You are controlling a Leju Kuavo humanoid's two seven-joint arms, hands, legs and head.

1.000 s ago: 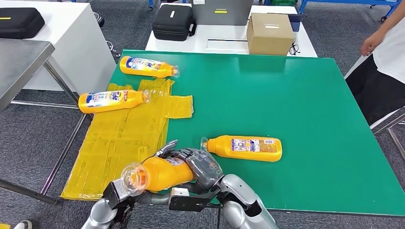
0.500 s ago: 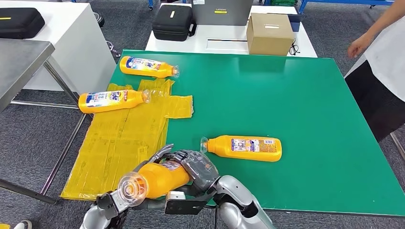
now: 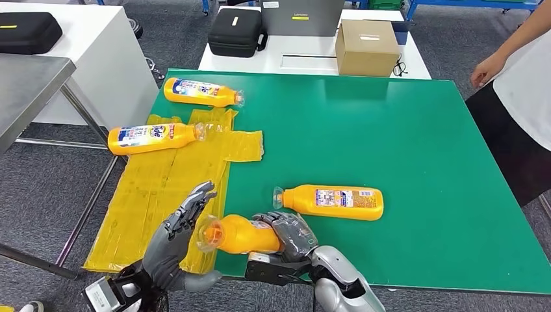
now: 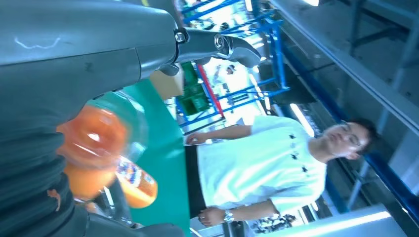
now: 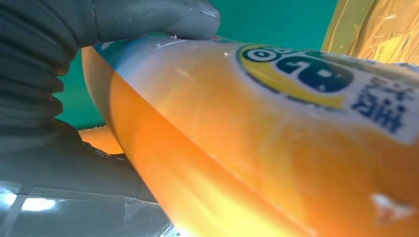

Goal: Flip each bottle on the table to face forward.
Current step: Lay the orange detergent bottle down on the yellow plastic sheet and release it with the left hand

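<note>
Orange bottle number one is held in the air over the near edge of the green counter, roughly six o'clock in your head view, its clear cap end pointing toward nine o'clock. Your robot's right hand grips it around the body, and the right wrist view shows the thick grey thumb pressed onto the bottle's labelled side. Your left hand stands just beside the cap with its fingers spread and nothing in it; whether it touches the cap you cannot tell.

At about two o'clock from the held bottle, a second orange bottle lies flat on the green surface, cap toward nine o'clock, label up. Toward ten o'clock, a third bottle lies on a crumpled yellow plastic sheet that drapes over the counter's left edge. Farther on, near eleven o'clock, a fourth bottle rests on the green surface, cap pointing to three o'clock.

Beyond the counter at twelve o'clock you see a cardboard box and a black case on a white table. A person in a white shirt stands at the counter's three o'clock side.
</note>
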